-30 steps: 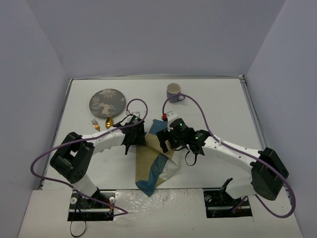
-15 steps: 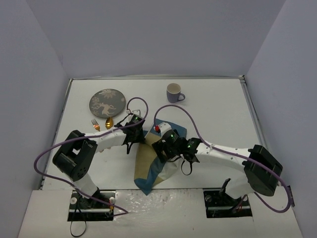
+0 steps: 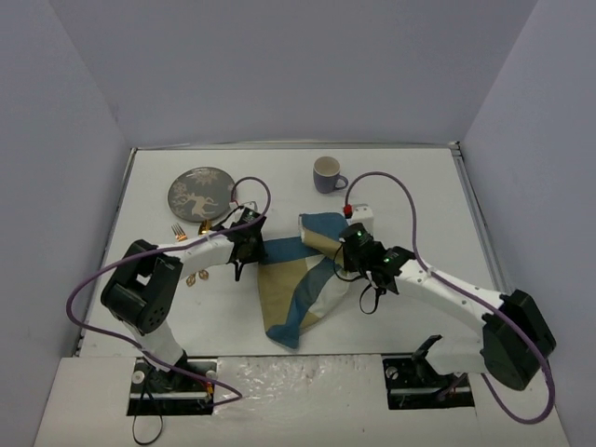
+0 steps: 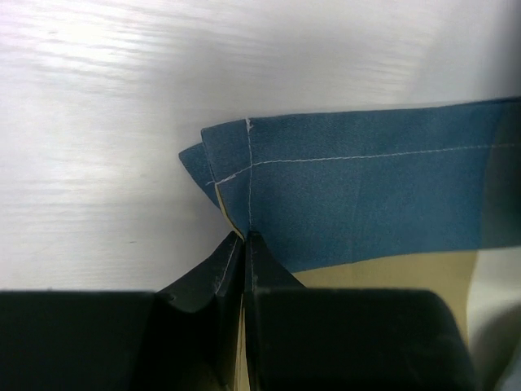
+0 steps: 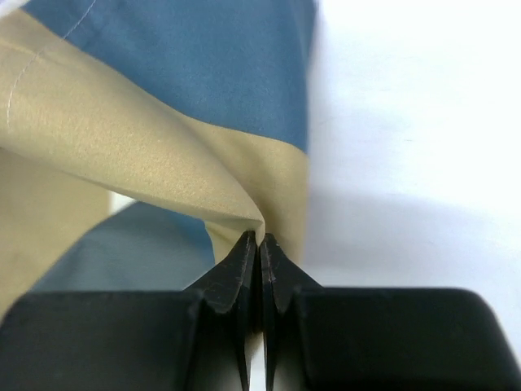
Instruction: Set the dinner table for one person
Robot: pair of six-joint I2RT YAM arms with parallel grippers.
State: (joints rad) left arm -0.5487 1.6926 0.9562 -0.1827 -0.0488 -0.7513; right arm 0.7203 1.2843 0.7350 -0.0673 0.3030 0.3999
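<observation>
The blue-and-beige placemat (image 3: pixel 296 284) lies crumpled and partly folded in the middle of the white dinner table (image 3: pixel 419 200). My left gripper (image 3: pixel 251 248) is at the cloth's left upper edge. In the left wrist view the left gripper (image 4: pixel 242 238) is shut on the placemat (image 4: pixel 366 195), pinching it just below a stitched blue corner. My right gripper (image 3: pixel 343 251) is at the cloth's right upper part. In the right wrist view the right gripper (image 5: pixel 260 239) is shut on a beige fold of the placemat (image 5: pixel 122 138).
A grey patterned plate (image 3: pixel 201 191) sits at the back left, and a purple mug (image 3: pixel 327 174) at the back centre. A gold fork (image 3: pixel 178 230) and a gold spoon (image 3: pixel 204 226) lie under my left forearm. Walls close in the table on three sides.
Both grippers have shut on the placemat. The right arm has swung up and to the right with its fold, stretching the cloth's upper edge; the left gripper has shifted slightly up and left.
</observation>
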